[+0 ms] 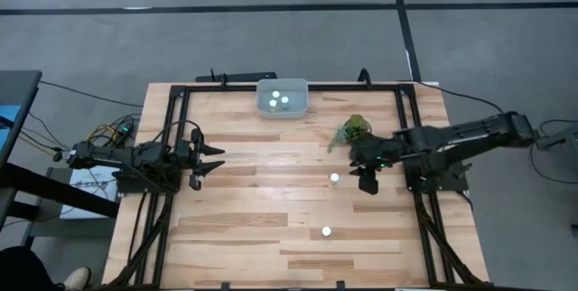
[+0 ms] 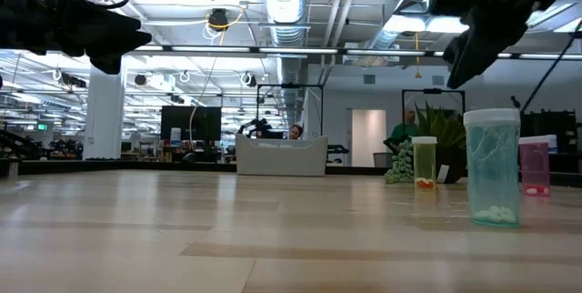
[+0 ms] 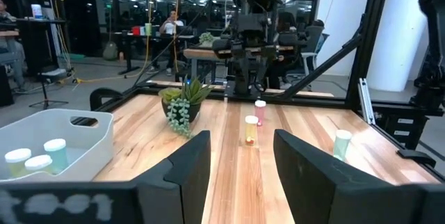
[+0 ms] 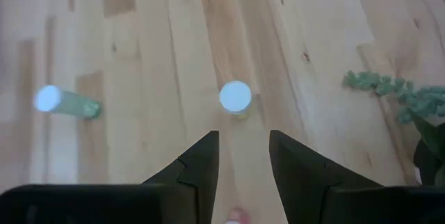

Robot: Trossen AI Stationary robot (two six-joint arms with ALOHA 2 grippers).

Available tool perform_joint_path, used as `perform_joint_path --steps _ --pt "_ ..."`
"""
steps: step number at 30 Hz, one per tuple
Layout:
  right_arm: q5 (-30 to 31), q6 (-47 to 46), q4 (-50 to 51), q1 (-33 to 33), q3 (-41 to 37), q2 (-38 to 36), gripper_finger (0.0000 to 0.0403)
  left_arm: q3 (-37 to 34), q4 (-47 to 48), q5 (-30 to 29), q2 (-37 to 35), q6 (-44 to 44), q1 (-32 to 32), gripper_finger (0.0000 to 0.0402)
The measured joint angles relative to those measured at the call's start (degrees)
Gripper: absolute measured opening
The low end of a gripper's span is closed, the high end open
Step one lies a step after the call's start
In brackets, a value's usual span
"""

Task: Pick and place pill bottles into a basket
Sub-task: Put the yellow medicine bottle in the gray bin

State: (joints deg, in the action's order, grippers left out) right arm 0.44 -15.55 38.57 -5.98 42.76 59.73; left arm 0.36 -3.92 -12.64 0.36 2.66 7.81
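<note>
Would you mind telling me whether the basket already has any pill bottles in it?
Yes. The basket holds white-capped pill bottles: the high view shows three caps inside, and the left wrist view shows some resting in it.

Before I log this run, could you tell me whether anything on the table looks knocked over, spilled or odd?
Nothing stands out. The bottles on the table stand upright with caps on, others sit inside the basket, and the plant is upright.

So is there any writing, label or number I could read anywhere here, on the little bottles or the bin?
None can be read.
Small clear pill bottles with white caps: no label legible.
Translucent pale blue-grey plastic basket: no writing visible.
Distant green sign in the room: too small to read.
</note>
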Motion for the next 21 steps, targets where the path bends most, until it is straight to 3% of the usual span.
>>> perform_joint_path --steps 8,21 --pt "-0.56 3.62 -0.01 -1.61 3.94 9.7 0.014 0.0 0.0 0.05 0.0 -0.16 0.0 0.0147" --pt "0.24 6.61 0.43 -5.57 10.23 19.1 0.0162 0.0 0.02 0.11 0.02 -0.18 0.0 0.0146"
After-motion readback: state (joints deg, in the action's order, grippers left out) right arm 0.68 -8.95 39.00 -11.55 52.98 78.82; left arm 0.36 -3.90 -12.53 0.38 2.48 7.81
